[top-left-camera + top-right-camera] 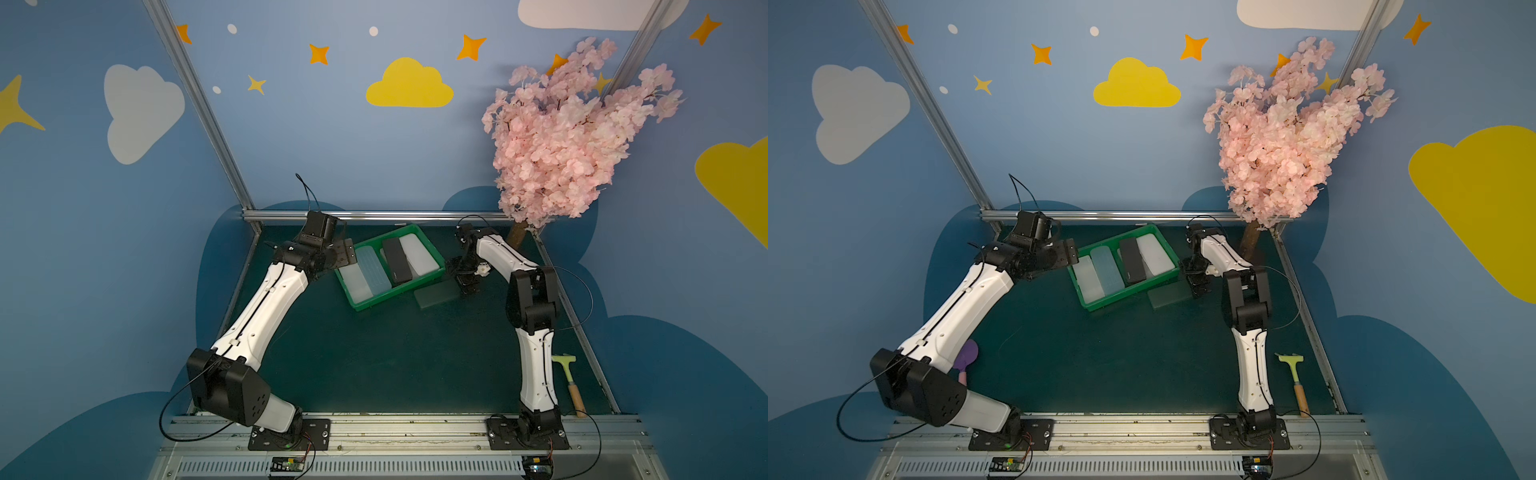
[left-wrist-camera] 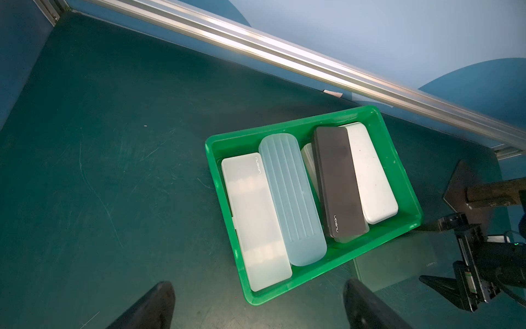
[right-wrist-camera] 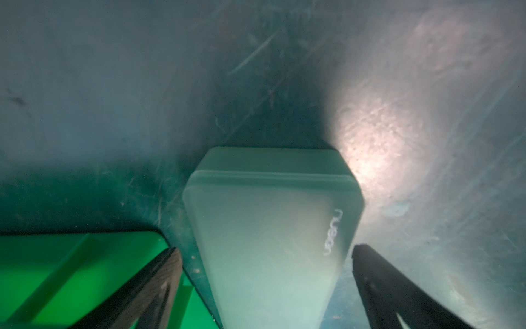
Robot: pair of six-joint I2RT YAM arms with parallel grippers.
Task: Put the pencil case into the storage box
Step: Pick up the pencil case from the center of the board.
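Green plastic, shallow and rectangular with a flared rim, forms the storage box (image 1: 395, 293) (image 2: 284, 126), which is set obliquely at the far side of the dark green table mat (image 1: 374, 365). Several cases are seen lying inside it in the left wrist view: a frosted white case (image 2: 253, 222), a pale blue ribbed case (image 2: 290, 199), a black case (image 2: 338, 182) resting on a translucent one, and an opaque white case (image 2: 370, 176). The pencil case (image 1: 434, 296) (image 3: 273, 242), translucent, grey-green and rectangular, is laid flat on the mat outside the box, just beside its near long wall toward the right-hand corner. The right gripper (image 1: 467, 286) (image 3: 266, 249) is lowered over one end of this case; its jaws are spread wide, one on each side, and no grip is shown. The left gripper (image 1: 347, 253) (image 2: 259, 283) is held near the box's left end, raised off the mat, with jaws likewise spread and empty.
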